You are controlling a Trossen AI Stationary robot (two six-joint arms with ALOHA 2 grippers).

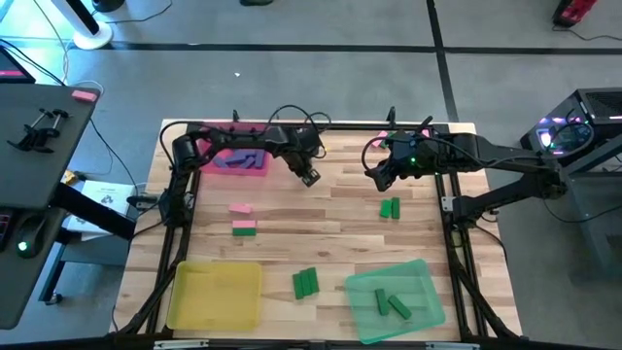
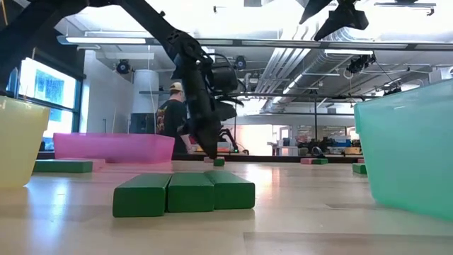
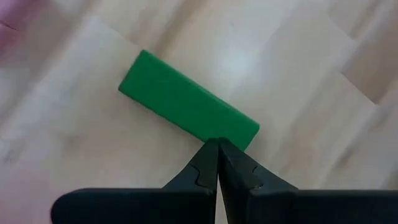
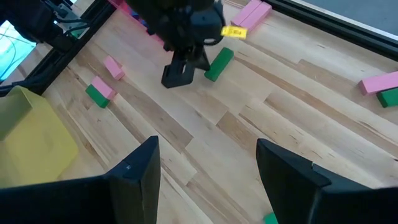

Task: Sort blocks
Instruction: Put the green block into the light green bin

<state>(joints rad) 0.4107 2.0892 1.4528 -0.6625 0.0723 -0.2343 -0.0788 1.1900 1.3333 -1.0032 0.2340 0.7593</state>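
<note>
My left claw (image 3: 217, 144) points straight down at the counter (image 1: 330, 219), fingers pressed together, tips at one end of a green block (image 3: 186, 104). My right claw (image 1: 376, 181) hovers nearby, fingers apart, empty.

I count small solid green bar blocks (image 1: 305, 282) and pink bar blocks (image 1: 241, 208) lying flat, scattered across the tabletop.
</note>
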